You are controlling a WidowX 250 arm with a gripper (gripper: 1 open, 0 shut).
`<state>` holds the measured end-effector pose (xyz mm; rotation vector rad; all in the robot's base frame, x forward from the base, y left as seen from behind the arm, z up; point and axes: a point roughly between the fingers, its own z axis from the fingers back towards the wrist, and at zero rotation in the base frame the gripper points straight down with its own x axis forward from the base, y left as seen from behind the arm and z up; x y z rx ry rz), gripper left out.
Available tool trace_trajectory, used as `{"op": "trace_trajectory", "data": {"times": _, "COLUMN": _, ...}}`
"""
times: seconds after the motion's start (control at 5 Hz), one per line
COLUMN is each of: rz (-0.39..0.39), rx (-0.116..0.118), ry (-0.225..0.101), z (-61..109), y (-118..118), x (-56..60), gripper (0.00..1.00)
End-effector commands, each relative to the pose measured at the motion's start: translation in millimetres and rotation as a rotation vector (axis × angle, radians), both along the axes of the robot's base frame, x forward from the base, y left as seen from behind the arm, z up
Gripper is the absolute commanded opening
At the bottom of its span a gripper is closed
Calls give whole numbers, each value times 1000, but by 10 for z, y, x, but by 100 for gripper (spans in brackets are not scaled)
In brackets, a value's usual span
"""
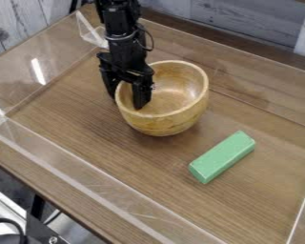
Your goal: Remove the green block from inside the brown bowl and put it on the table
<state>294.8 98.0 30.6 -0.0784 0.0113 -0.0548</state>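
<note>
The desk (79, 167) is the largest thing here: a flat brown wood-grain top with straight plank lines, smooth-looking, fenced by low clear walls (142, 214) that glint at the edges. It should give a firm, level seat to anything laid on it.

The bowl (164, 98) sits toward the far side of the desk. It is round, light tan wood with thick walls and faint grain, open at the top and apparently empty inside. It looks stiff and fairly solid, though likely to slide on the smooth top if pushed at the rim.

The arm comes down at the bowl's left rim. Its black end effector (129, 91) points straight down with the fingers spread wide, one finger outside the wall and one just inside, so it straddles the rim; it pinches nothing, and whether it touches the wood cannot be told.

The block (223, 157) lies flat on the desk, well apart from the bowl, toward the near right of it. By that placing the task looks already met. It is a small, elongated bar of matte mid-green with squared edges, probably light and rigid, not fragile. Its matte faces should give fair friction. The best hold would be across the narrow width near the middle, fingers on the two long sides.
</note>
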Motion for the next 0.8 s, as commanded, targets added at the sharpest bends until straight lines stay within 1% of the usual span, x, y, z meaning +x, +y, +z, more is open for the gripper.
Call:
{"op": "trace_trajectory", "data": {"times": 0.0, "rz": 0, "rx": 15, "ry": -36, "z": 115, "y": 0, "x": 26, "gripper": 0}}
{"op": "trace_trajectory", "data": {"times": 0.2, "rz": 4, "rx": 11, "ry": -37, "z": 146, "y": -8, "x": 10, "gripper": 0}}
{"op": "trace_trajectory", "data": {"times": 0.6, "rz": 24, "rx": 30, "ry": -25, "z": 124, "y": 100, "x": -42, "gripper": 0}}
